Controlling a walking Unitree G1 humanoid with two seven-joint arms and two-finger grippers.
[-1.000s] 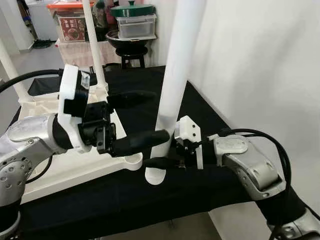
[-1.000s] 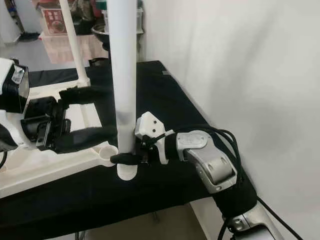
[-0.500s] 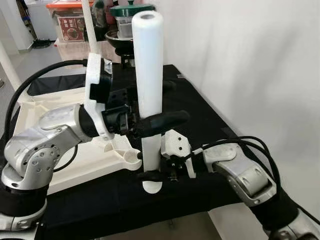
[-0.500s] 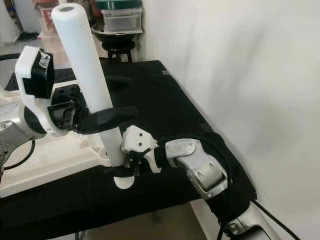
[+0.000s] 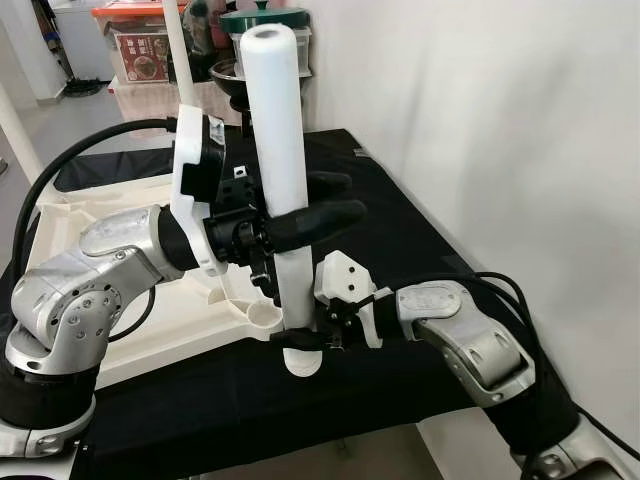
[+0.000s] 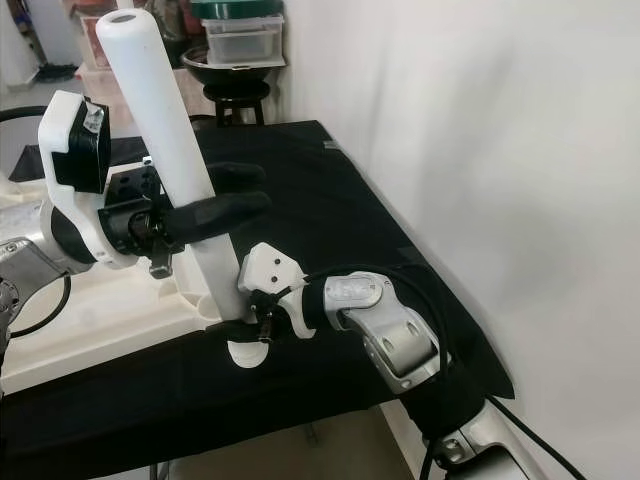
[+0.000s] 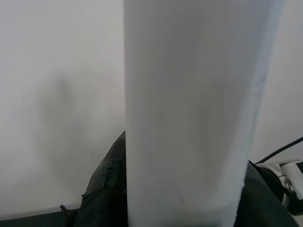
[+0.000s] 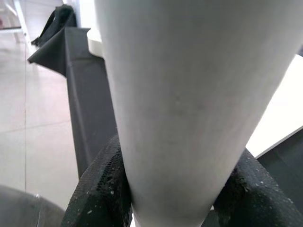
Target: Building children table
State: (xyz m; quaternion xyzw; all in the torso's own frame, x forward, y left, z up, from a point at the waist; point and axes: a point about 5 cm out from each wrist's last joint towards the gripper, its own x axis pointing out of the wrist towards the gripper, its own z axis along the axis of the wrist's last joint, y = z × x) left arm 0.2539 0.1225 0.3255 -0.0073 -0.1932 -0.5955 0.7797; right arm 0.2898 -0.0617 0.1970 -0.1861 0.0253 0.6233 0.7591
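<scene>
Both sets of jaws are closed on the same white table leg (image 5: pixel 280 170): in the left eye view the left gripper (image 5: pixel 312 200) clamps it at mid-height while the right gripper (image 5: pixel 300 338) pinches it near its foot, which is held above the black cloth (image 5: pixel 400 230) just beside the corner socket (image 5: pixel 262 315) of the upturned white tabletop (image 5: pixel 150 330). The right eye view shows the leg (image 6: pixel 165 130) leaning slightly, its base not yet in the socket. In the left wrist view the leg (image 7: pixel 189 113) stands between dark fingers (image 7: pixel 106 189); the right wrist view shows its taper (image 8: pixel 180 109) squeezed by padded fingers (image 8: pixel 99 189). The step in hand looks like seating this leg; next, both arms should shift its foot over the socket, straighten it and press down.
</scene>
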